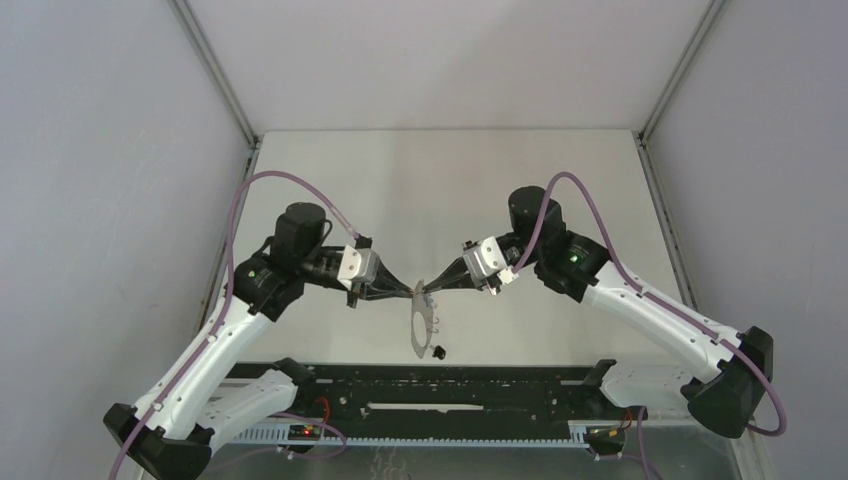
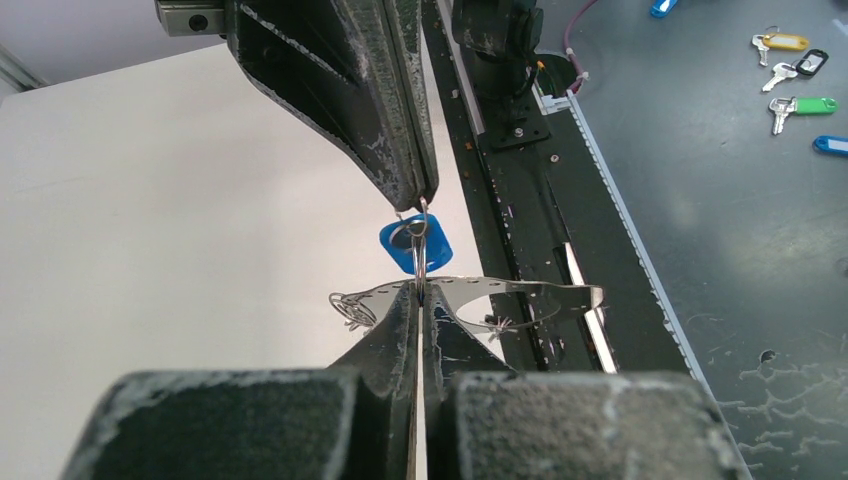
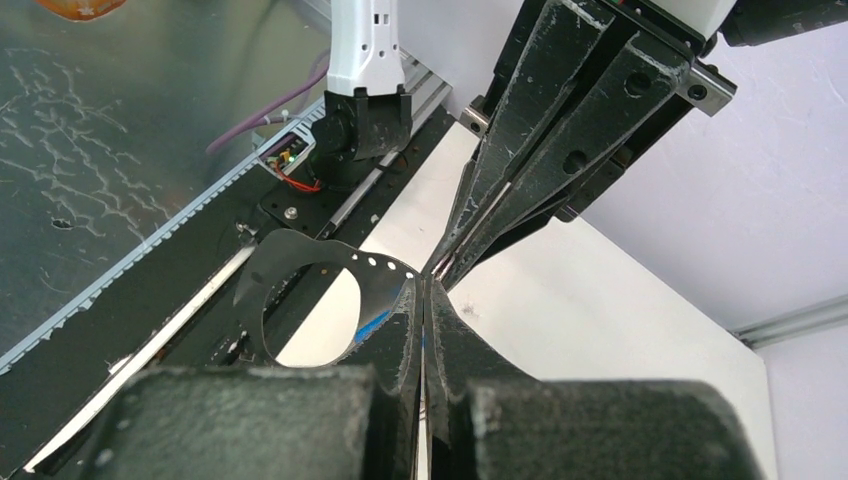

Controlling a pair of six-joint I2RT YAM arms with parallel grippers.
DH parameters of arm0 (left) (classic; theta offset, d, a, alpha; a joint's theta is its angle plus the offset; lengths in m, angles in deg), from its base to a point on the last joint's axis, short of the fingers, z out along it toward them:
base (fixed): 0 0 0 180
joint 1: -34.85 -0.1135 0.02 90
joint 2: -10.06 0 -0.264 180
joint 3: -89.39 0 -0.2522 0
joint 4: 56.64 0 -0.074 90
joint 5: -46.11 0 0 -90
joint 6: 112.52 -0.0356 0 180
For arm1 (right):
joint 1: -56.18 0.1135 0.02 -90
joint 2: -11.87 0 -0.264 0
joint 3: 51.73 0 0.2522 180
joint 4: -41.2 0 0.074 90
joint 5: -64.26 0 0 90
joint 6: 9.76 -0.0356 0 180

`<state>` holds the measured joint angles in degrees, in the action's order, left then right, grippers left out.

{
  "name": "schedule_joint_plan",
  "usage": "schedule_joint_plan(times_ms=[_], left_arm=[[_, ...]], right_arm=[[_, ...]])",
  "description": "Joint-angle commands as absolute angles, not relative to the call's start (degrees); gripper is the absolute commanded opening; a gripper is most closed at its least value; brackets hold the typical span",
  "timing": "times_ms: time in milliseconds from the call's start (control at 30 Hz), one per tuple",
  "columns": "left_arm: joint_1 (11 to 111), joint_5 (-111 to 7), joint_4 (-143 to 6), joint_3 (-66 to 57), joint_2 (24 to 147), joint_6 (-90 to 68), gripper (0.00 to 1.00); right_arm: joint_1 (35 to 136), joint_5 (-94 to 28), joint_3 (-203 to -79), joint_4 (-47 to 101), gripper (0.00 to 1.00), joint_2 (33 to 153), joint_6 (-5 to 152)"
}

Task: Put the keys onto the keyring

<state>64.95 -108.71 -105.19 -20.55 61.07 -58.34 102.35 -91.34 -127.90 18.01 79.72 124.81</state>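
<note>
My left gripper (image 2: 420,302) is clamped on the holed edge of the keyring (image 2: 520,293) at frame centre. My right gripper (image 2: 421,200), also closed, pinches the small ring of the blue key (image 2: 395,252) just above. The metal looks thin, springy and slippery, so I'd grip near the holes. The black key (image 1: 440,349) hangs at lower centre. No writing is readable.

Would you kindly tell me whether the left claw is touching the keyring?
Touching. The left wrist view shows the left claw shut on the perforated edge of the keyring, with no gap between them.
</note>
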Motion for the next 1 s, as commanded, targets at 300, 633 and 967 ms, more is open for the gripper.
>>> schedule_joint_plan(times_ms=[300,633,967], left_arm=[[65.34,-110.56,-103.2,-18.03,60.65,-58.03,0.0],[65.3,-110.12,-101.94,-18.46,60.77,-57.36,0.0],[65.3,-109.72,-101.01,-18.92,61.09,-56.55,0.0]], right_arm=[[101.75,-91.29,-130.16,18.65,0.0,79.89,124.8],[102.56,-91.35,-130.14,19.38,0.0,80.41,124.33],[102.85,-91.92,-130.17,20.8,0.0,80.59,123.39]])
